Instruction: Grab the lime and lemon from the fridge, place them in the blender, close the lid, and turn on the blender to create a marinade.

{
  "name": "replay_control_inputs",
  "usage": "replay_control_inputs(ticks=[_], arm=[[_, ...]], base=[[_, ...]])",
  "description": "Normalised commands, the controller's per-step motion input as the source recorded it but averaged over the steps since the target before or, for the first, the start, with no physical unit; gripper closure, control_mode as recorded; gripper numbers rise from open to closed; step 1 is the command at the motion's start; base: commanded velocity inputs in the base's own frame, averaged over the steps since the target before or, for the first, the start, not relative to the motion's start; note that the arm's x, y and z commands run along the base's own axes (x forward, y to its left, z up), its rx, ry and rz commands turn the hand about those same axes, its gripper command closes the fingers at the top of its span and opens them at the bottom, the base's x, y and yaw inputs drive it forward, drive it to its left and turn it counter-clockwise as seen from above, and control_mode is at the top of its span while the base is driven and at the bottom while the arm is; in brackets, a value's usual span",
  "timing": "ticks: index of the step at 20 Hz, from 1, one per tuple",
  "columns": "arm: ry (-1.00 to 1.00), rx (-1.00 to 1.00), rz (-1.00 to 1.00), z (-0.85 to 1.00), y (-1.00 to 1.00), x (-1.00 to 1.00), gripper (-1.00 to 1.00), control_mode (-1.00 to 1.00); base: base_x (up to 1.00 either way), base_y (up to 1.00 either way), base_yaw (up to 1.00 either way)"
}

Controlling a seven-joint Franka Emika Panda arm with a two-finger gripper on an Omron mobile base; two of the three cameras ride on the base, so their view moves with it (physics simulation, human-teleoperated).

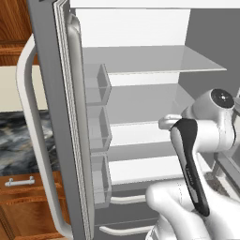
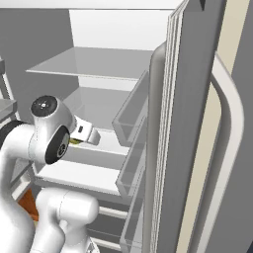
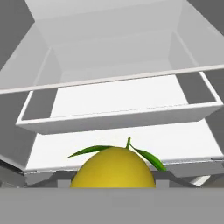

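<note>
I am reaching into the open fridge [image 1: 140,93] with my gripper [image 2: 81,137], working at the middle shelf [image 1: 140,133]. In the hand view the lemon [image 3: 113,168] is sitting at 6 o'clock, right against the bottom edge and very close to the camera. In the right base view a sliver of yellow is showing just under my hand, at about 7 o'clock from the gripper.

Claw state: I cannot tell from the pictures whether my jaws are standing apart around the lemon or are already pressing on it. The fingertips are hidden, so I am not claiming a hold.

Handling judgement: the lemon is looking light, firm and rounded, with a smooth glossy rind that is likely to slip or roll under uneven pressure. I am judging the best hold to be across its widest part, one pad on each side. The stem and the two thin green leaves [image 3: 148,156] at its top, at 12 o'clock on the fruit, are best avoided.

Materials: the shelves are flat, see-through grey and hard, with no raised front lips. The door bins [image 1: 97,84] are clear, rigid, box-shaped plastic. The door handle [image 1: 35,136] is a long, curved, smooth grey bar. The fridge walls are plain matte grey.
</note>
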Motion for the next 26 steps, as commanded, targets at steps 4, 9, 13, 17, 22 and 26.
replay_control_inputs(ticks=[4, 9, 13, 17, 22, 26], arm=[[0.13, 0.0, 0.0, 0.82, -0.01, -0.99, 1.0, -1.0], [0.1, 0.0, 0.0, 0.66, 0.0, -0.7, 1.0, -1.0], [0.08, 0.0, 0.0, 0.19, 0.04, 0.0, 1.0, -1.0], [0.01, -0.01, 0.0, 0.0, 0.02, 0.14, 1.0, -1.0], [0.01, -0.01, 0.0, 0.0, 0.0, 0.1, 1.0, 1.0], [0.0, 0.0, 0.0, 0.0, 0.0, 0.0, 1.0, 1.0]], base=[[0.0, 0.0, 0.0], [0.0, 0.0, 0.0], [0.0, 0.0, 0.0], [0.0, 0.0, 0.0], [0.01, 0.0, 0.0], [0.01, 0.0, 0.0]])
